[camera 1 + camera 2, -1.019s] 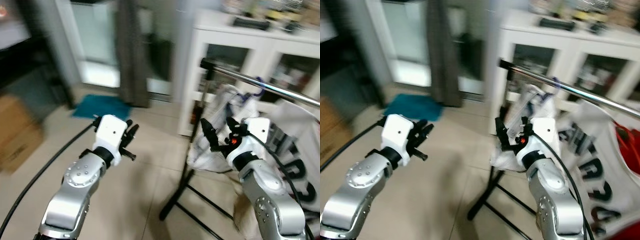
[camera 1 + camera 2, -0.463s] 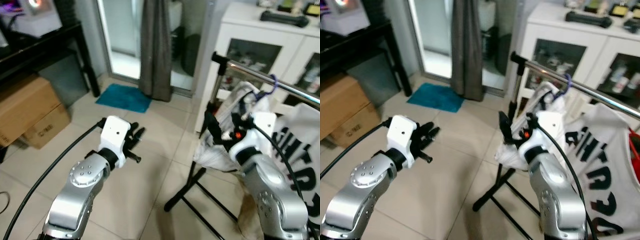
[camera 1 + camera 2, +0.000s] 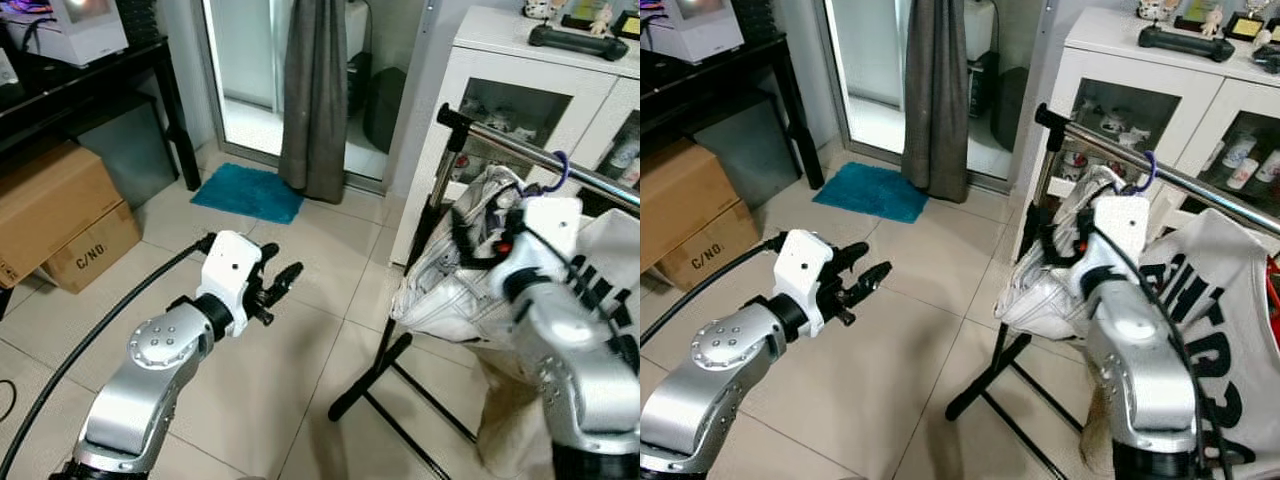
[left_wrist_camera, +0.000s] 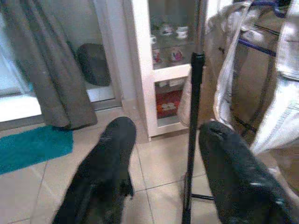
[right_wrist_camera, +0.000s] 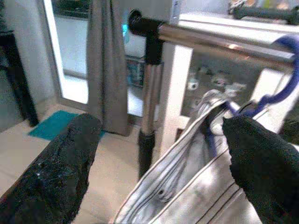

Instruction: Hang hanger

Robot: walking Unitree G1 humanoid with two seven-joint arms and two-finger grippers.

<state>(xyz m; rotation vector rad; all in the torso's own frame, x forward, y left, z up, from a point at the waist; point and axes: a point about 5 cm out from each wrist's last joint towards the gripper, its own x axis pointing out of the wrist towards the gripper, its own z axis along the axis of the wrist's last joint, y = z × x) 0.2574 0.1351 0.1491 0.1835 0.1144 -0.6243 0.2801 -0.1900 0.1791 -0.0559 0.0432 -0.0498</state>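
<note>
A purple hanger (image 3: 557, 170) hooks over the silver rail (image 3: 520, 155) of a clothes rack, and a pale striped shirt (image 3: 450, 285) hangs on it. My right gripper (image 3: 478, 240) is up at the shirt's collar, just below the rail. In the right wrist view its fingers (image 5: 60, 172) are spread wide, open, with the purple hook (image 5: 280, 93) and the rail (image 5: 219, 42) just beyond them. My left gripper (image 3: 275, 285) is held out over the floor tiles to the left of the rack, open and with nothing in it. The left wrist view looks at the rack's black post (image 4: 194, 130).
A white T-shirt with black print (image 3: 1210, 340) hangs further right on the rail. The rack's black foot (image 3: 380, 380) spreads over the tiles. A white cabinet (image 3: 530, 80) stands behind it. Cardboard boxes (image 3: 50, 215), a black desk (image 3: 90, 90), a teal mat (image 3: 248, 192) and a grey curtain (image 3: 315, 100) are at the left.
The view has steadied and sharpened after shifting. My right gripper has shifted a little at the shirt's collar by the hook. The left arm has barely moved.
</note>
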